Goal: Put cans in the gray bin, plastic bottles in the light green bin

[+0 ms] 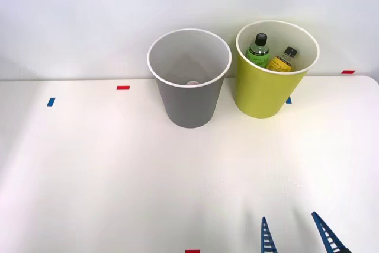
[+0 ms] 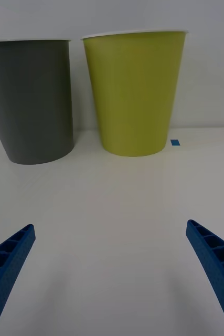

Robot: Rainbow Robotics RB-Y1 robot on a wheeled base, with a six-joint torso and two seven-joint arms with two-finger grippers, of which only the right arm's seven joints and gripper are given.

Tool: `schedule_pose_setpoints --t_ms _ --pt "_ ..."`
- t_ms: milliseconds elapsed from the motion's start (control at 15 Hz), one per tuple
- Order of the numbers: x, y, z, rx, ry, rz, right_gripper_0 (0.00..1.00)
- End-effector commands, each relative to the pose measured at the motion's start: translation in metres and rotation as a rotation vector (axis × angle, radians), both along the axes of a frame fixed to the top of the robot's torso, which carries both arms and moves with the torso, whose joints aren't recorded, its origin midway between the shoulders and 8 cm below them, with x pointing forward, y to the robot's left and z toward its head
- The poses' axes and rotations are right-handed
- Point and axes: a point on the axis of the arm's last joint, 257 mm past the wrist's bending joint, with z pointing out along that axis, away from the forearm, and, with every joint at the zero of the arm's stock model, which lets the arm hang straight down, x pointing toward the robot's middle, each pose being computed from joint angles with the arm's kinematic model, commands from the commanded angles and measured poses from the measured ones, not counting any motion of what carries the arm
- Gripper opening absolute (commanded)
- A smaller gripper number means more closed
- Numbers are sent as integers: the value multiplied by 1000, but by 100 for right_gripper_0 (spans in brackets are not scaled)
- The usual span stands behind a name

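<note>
Sitting side by side near bench (image 1: 89, 170) far edge: gray bin (image 1: 189, 102) toward the middle, light green bin (image 1: 269, 90) just beside it toward the right edge, close but apparently not touching, both upright, mouths open upward for dropping things in. Resting inside light green bin: both plastic bottles, green-labelled bottle (image 1: 258, 50) and yellow-labelled bottle (image 1: 283, 58), black caps up, leaning toward the far wall. Looking like bottle sorting done. Showing something pale at gray bin bottom (image 1: 192, 83), possibly a can top, too small for telling.

Hovering low at near edge, right of centre: right hand (image 1: 296, 235), blue ribbed fingers (image 2: 9, 257) spreading wide, gripping nothing, pointing toward the bins. Lying between hand and bins: bare bench surface, no loose cans or bottles. Marking positions: red tape (image 1: 122, 87) and blue tape (image 1: 51, 102) near far edge, small blue tape (image 2: 175, 142) by light green bin base. Judging task near finished or finished, hand probably parking clear of the bins.
</note>
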Motion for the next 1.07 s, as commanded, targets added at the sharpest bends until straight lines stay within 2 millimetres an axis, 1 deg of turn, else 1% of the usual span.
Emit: schedule_pose_setpoints --t_ms 67,1067 --pt "0 0 0 0 0 0 100" --pt "0 0 0 0 0 0 100"
